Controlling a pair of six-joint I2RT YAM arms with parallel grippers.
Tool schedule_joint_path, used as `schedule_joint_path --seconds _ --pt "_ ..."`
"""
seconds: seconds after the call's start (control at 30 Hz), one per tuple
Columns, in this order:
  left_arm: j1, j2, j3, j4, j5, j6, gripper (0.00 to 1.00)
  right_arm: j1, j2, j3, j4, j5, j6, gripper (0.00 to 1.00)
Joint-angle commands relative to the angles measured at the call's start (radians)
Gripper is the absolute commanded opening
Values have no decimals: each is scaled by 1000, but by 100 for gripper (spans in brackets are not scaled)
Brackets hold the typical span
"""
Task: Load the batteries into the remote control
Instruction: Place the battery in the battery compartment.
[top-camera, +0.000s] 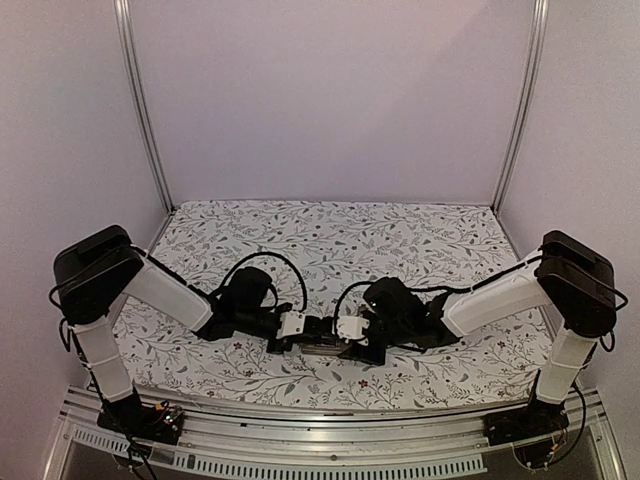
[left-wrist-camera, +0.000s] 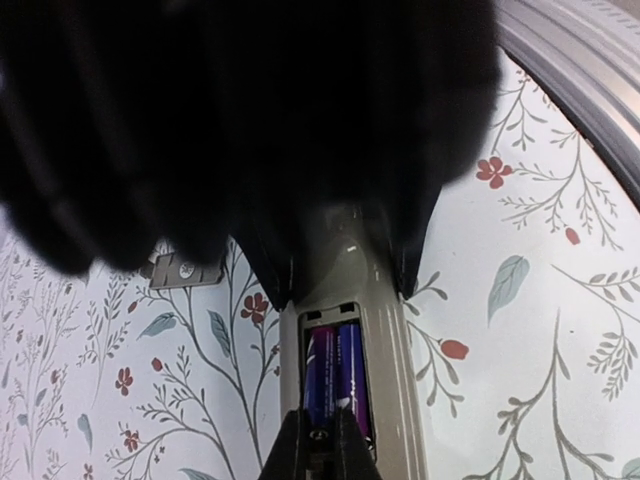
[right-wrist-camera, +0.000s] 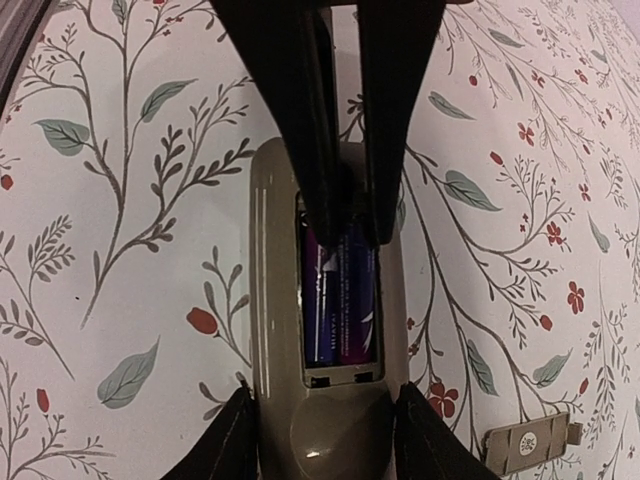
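The remote control (right-wrist-camera: 270, 300) lies back up on the floral cloth, its battery recess open. Two purple batteries (right-wrist-camera: 340, 300) lie side by side in the recess; they also show in the left wrist view (left-wrist-camera: 337, 370). My right gripper (right-wrist-camera: 325, 440) is shut on the remote's rounded end, one finger on each side. My left gripper (left-wrist-camera: 320, 450) is nearly closed, its tips in the far end of the recess around the end of one battery. In the top view both grippers, left (top-camera: 316, 332) and right (top-camera: 347, 342), meet over the remote (top-camera: 325, 347) near the table's front edge.
A small grey battery cover (right-wrist-camera: 530, 440) lies on the cloth beside the remote, also in the left wrist view (left-wrist-camera: 185, 268). The metal front rail (left-wrist-camera: 590, 90) runs close by. White walls enclose the table (top-camera: 330, 230).
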Motion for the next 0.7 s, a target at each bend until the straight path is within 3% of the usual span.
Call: schedule_joint_path --seconds 0.0,0.47,0.67 --pt "-37 130 -23 -210 -134 30 0 32 11 -3 85 -148 53 14" --pt "-41 124 -65 -173 -161 86 0 16 -11 -24 89 -128 109 42" --pt "-41 113 -78 -159 -158 93 0 -8 -53 -69 99 -130 117 46"
